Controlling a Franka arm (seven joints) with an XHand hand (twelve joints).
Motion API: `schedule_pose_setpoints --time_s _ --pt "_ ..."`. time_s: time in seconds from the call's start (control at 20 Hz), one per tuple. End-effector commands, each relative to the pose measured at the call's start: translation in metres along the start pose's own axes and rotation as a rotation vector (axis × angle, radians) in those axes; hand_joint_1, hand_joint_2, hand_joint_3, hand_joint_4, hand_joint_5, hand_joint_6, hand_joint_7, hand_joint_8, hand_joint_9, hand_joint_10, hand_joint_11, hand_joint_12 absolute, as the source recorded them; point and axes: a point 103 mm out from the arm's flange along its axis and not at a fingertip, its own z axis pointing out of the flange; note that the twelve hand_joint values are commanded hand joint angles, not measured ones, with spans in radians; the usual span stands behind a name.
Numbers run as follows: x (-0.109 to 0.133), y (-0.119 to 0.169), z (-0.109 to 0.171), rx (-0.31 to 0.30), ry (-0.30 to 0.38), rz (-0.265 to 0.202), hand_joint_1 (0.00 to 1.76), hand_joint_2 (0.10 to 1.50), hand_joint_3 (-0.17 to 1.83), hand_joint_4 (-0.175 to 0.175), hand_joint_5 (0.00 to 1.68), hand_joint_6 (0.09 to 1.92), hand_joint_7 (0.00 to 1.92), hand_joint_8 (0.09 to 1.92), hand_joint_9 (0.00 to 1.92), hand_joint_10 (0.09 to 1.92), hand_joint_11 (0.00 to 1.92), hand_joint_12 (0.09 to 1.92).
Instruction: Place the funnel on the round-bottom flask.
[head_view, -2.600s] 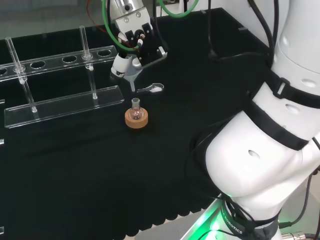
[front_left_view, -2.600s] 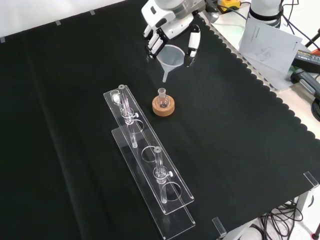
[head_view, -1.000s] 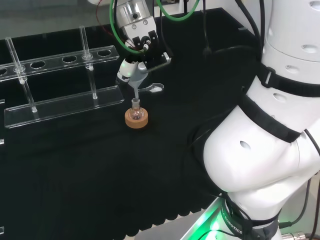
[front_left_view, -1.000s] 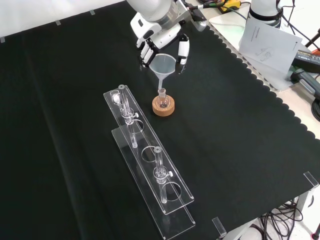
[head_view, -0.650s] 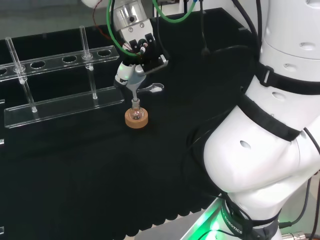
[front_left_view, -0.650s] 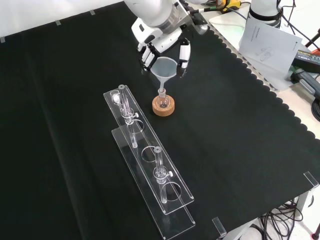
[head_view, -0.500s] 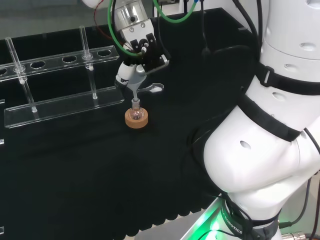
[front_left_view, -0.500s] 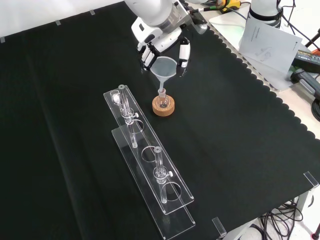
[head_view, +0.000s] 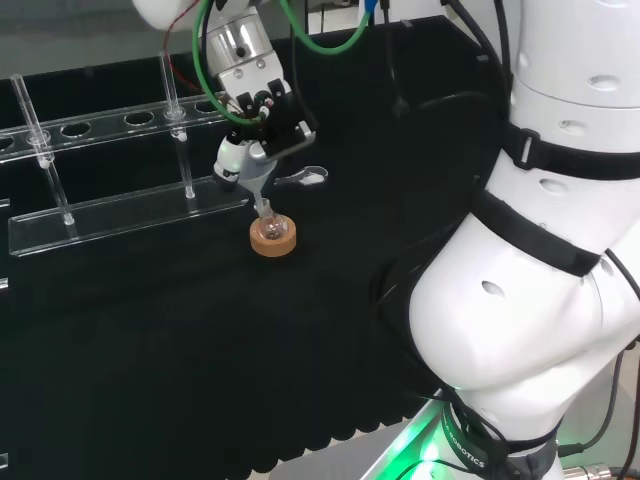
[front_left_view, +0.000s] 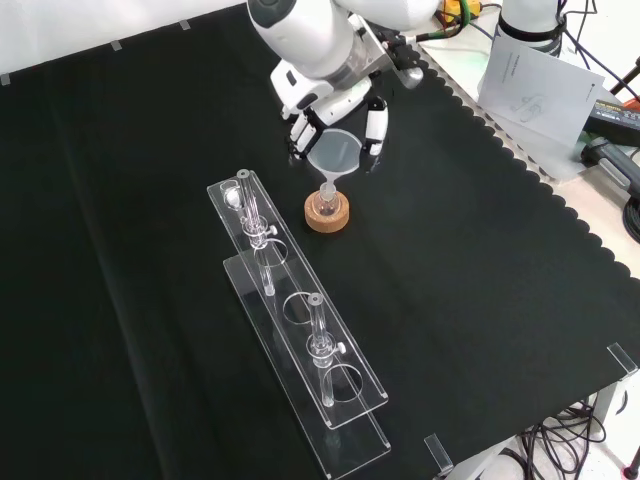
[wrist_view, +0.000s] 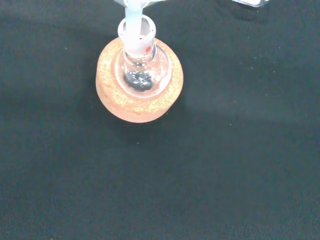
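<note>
Black and white robot hand (front_left_view: 335, 95): enters from the top of the front view, fingers (front_left_view: 375, 122) curled down around the rim of a translucent plastic funnel (front_left_view: 335, 155) and holding it by the cone; in the head view the hand (head_view: 262, 128) sits just above the flask with the funnel (head_view: 250, 178) beneath it. Funnel: tilted, wide mouth turned toward the front camera, stem pointing down into the neck of the flask; in the wrist view the pale stem (wrist_view: 132, 20) passes into the flask's open mouth. Small clear glass round-bottom flask (front_left_view: 325, 201): upright on a round cork ring stand (front_left_view: 328, 215), near the middle of the black cloth (front_left_view: 480, 270); in the wrist view the flask (wrist_view: 141, 70) shows a dark patch in its bulb, content not identifiable, seated in the centre of the cork ring (wrist_view: 139, 102). In the head view the flask neck (head_view: 268, 218) rises from the cork ring (head_view: 272, 238). Clear acrylic test-tube rack (front_left_view: 295, 330): long, two-tiered, with round holes, just to the left of and below the stand in the front view, carrying slim clear upright tubes (front_left_view: 318, 325). Small clear glass piece (head_view: 303, 179): lies flat on the cloth just beyond the hand in the head view.
</note>
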Motion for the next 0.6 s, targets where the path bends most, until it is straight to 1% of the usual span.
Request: schedule_pose_setpoints --time_s 0.05,0.3,0.4,0.6 --pt "-0.020 0.004 0.006 0.011 0.018 -0.012 0.64 0.88 0.37 -0.056 0.55 0.09 0.61 0.76 1.03 0.61 0.50 1.35" --pt "-0.025 0.006 0.008 0.013 0.014 -0.015 0.64 0.88 0.38 -0.057 0.55 0.09 0.61 0.76 1.03 0.61 0.50 1.35" --pt "-0.024 0.006 0.008 0.019 0.014 -0.007 0.64 0.88 0.38 -0.057 0.55 0.09 0.61 0.76 1.03 0.61 0.50 1.35" --pt "-0.005 0.007 0.010 0.029 0.014 0.000 0.64 0.88 0.38 -0.057 0.55 0.09 0.61 0.76 1.03 0.61 0.50 1.35"
